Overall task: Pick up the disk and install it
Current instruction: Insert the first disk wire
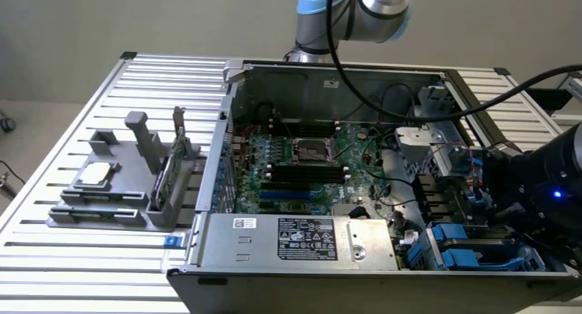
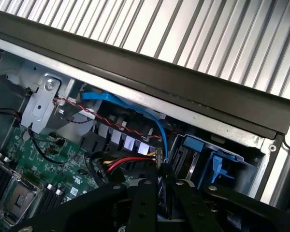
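The disk, as I judge it, is the grey slab in blue rails standing on edge in the drive bay, at five o'clock in the case by the exterior view; my jaws sit just beside it, nearly together, with a dark sliver between that I cannot name; the blue cable and red leads lie close; a tilt could snag them or jam a rail.
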`<state>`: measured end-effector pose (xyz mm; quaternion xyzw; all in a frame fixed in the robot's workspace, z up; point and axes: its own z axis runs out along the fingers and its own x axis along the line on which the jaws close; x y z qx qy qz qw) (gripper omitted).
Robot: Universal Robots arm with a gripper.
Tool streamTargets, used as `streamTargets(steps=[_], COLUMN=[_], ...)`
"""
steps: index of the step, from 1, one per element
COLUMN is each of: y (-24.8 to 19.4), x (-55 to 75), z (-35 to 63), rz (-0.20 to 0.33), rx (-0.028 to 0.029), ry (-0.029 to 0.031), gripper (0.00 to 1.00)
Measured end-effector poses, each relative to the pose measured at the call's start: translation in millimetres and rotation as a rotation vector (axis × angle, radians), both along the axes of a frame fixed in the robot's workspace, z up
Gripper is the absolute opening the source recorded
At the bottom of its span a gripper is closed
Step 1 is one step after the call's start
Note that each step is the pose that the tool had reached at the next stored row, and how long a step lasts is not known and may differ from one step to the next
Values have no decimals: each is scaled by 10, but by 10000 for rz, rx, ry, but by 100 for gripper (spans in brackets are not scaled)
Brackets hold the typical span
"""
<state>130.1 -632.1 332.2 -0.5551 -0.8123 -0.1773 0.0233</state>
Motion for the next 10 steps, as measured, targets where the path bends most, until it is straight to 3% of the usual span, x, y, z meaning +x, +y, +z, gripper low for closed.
streamTargets(steps=[4,10], y=[0,0], x=[-2,-4], z=[28,42], rz=[-13,-64], rx=[-65,-220], ry=[5,37], gripper=[16,16])
